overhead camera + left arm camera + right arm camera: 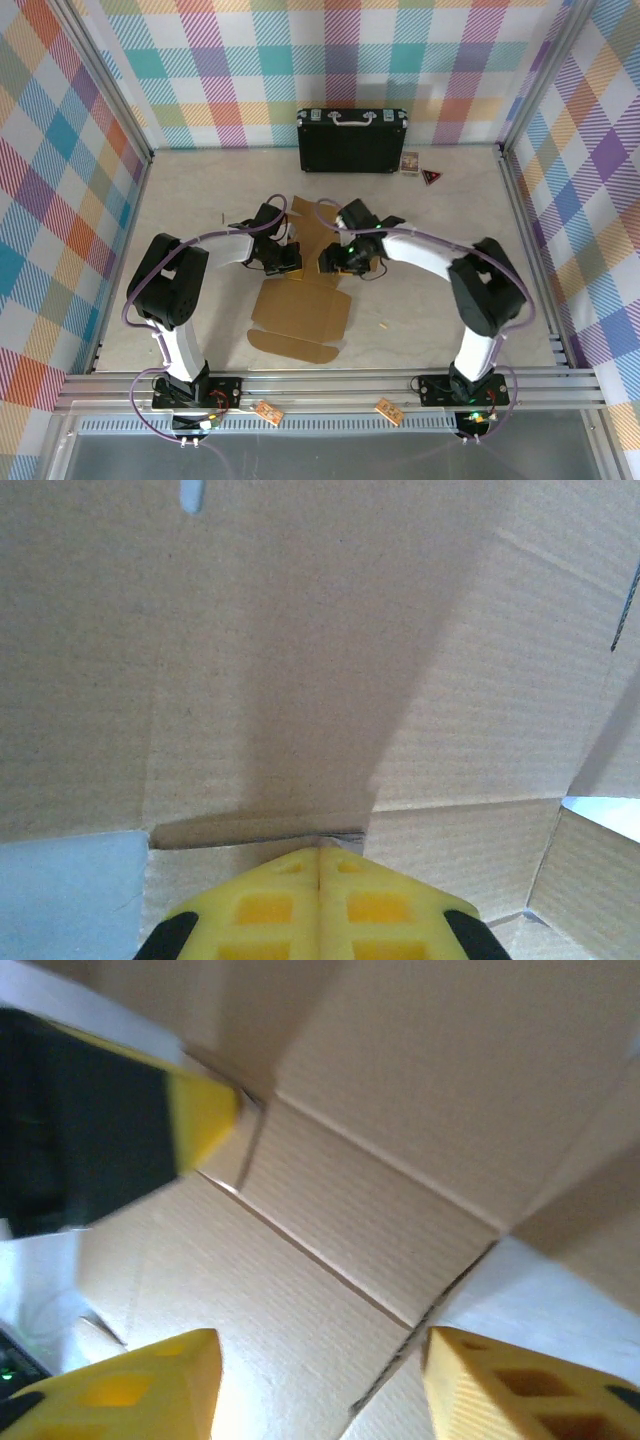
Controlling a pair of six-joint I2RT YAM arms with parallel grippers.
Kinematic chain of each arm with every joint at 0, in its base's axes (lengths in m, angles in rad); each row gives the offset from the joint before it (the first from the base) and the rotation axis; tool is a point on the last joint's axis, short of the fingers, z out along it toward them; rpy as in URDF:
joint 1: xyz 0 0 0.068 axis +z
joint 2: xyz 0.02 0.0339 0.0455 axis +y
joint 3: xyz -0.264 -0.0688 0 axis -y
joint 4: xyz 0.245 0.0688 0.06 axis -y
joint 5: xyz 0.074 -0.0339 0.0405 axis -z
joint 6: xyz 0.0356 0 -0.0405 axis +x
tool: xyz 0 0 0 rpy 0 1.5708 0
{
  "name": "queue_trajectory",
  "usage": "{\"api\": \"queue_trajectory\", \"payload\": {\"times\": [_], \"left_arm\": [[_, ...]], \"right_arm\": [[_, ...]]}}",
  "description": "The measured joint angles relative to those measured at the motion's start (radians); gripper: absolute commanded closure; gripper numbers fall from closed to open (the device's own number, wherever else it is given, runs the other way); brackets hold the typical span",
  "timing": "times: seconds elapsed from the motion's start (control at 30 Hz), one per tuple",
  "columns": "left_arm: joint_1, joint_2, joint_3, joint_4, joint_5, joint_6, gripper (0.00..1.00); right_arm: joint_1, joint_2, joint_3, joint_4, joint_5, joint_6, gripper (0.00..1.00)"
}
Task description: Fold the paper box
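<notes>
The paper box [300, 315] is a brown cardboard sheet in the middle of the table, its near panels flat and its far flaps raised. My left gripper [285, 262] and right gripper [333, 262] face each other low over its far half. In the left wrist view the cardboard [300, 630] fills the frame, and the left gripper [320, 852] is shut, its yellow tips pressed at a fold line with nothing between them. In the right wrist view my right gripper [320, 1355] stands open over a creased panel [400, 1090], and the left gripper's yellow fingertip [205, 1115] touches the box's corner.
A black hard case [352, 140] with a silver handle stands against the back wall. A small card [409, 163] and a dark triangular piece [432, 177] lie to its right. Metal rails [320, 385] run along the near edge.
</notes>
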Motion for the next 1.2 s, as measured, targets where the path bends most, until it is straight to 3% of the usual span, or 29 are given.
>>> {"api": "queue_trajectory", "payload": {"times": [0.17,0.23,0.33,0.5,0.73,0.93,1.2], "left_arm": [[-0.005,-0.002,0.0,-0.001,-0.016,0.0,1.0],[-0.005,-0.002,0.0,-0.001,-0.016,0.0,1.0],[-0.005,-0.002,0.0,-0.001,-0.016,0.0,1.0],[-0.007,-0.003,0.0,-0.002,-0.022,0.001,1.0],[-0.013,-0.003,0.003,-0.006,-0.031,0.004,1.0],[-0.017,-0.003,0.009,-0.017,-0.042,0.007,1.0],[-0.017,-0.002,0.011,-0.019,-0.044,0.008,1.0]], "right_arm": [[-0.197,-0.2,-0.057,-0.007,0.053,-0.03,0.32],[-0.293,-0.198,-0.085,-0.011,0.071,-0.03,0.31],[-0.357,-0.121,-0.129,-0.011,0.08,-0.03,0.3],[-0.343,0.022,-0.141,-0.006,0.02,-0.03,0.3],[-0.335,0.093,-0.081,0.06,-0.111,-0.021,0.33],[-0.294,0.125,-0.006,0.087,-0.225,-0.003,0.34],[-0.227,0.124,0.067,0.122,-0.281,-0.004,0.34]]}}
